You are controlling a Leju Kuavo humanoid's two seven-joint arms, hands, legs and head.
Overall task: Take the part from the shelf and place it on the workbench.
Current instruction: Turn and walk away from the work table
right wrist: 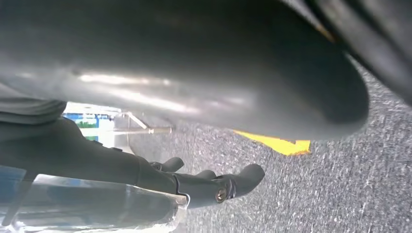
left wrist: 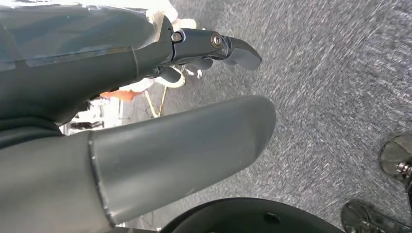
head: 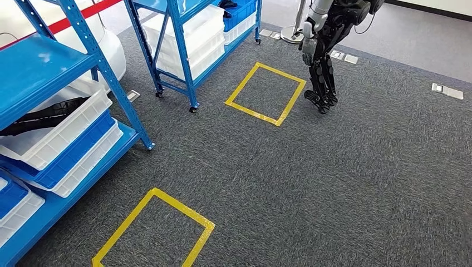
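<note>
**Part not yet in hand – robot approaching shelf**

Part (head: 47, 115): judging by task, prob. the black item lying in the upper white bin (head: 58, 133) on the near-left blue shelf (head: 33, 72); can't confirm what it is. That bin is stacked on a blue bin (head: 75, 153), w/ another white one under. Head view also shows grey carpet (head: 334, 183), a yellow tape square (head: 153, 231) near the shelf, a second tape square (head: 266, 93) farther off by a second blue rack (head: 178, 33) loaded w/ white bins. Another humanoid robot (head: 323, 50) stands far right. No workbench seen.

Left wrist view: left hand (left wrist: 160, 116) hangs over carpet, thick thumb and dark fingers (left wrist: 233, 48) spread apart, holding nothing.

Right wrist view: right hand (right wrist: 194, 141) likewise empty, fingers (right wrist: 233, 182) loosely extended, away from thumb; yellow tape (right wrist: 277, 143) on floor beyond.

Step in hand, my read: getting into position at the shelf. To do it well: stand square in the near tape box facing the shelf, so the bin is in reach w/o leaning. Then bring a hand in over the bin rim, fingers wide, and grip the part at mid-length so it doesn't swing or snag on the shelf above when lifted out.
</note>
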